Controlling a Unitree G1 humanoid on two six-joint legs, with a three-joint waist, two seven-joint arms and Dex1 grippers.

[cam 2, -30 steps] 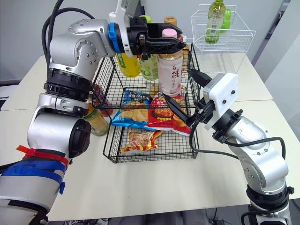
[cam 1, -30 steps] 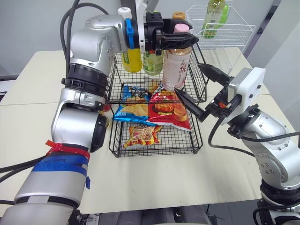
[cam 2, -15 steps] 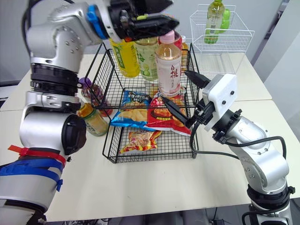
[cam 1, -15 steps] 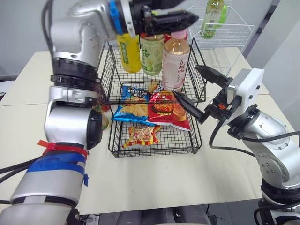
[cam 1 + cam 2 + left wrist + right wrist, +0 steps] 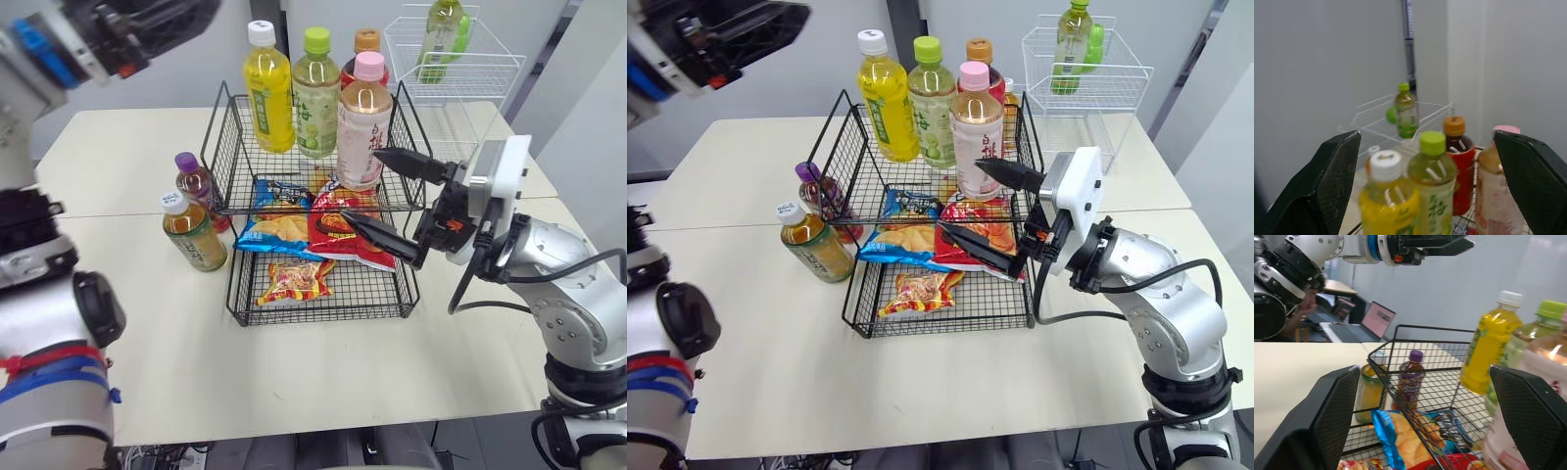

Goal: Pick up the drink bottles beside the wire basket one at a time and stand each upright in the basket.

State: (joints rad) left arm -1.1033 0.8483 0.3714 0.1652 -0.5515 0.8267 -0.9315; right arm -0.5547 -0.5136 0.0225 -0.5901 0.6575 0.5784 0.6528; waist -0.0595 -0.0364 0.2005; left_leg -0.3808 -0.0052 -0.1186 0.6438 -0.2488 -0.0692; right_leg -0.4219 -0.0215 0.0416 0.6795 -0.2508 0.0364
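Firstly, desk: pale top; it carries both baskets and the loose bottles.
Wire basket: black, two levels, in the middle of the desk. The upper level holds four standing bottles, the lower level holds snack bags.
White basket: at the far right corner of the desk, well apart from the black one, with a green bottle upright in it.
Right fingers: I see them spread wide and holding nothing, at the right side of the wire basket. The upper one points at the lower body of the pink-cap bottle, just beside it. The lower one lies over the red snack bag; I cannot tell if it touches.
Left fingers: raised high at the far left, well apart from the wire basket. In the left wrist view they are wide open and empty.
Bottles in the upper level: yellow bottle, green-cap bottle, orange-cap bottle and the pink-cap bottle, all upright and close together.
Bottles to pick: purple-cap bottle and white-cap bottle, both upright on the desk just beside the left wall of the wire basket, the white-cap one nearer to me.
Other bags: blue snack bag beside the red one, and a smaller orange snack bag in front of them.
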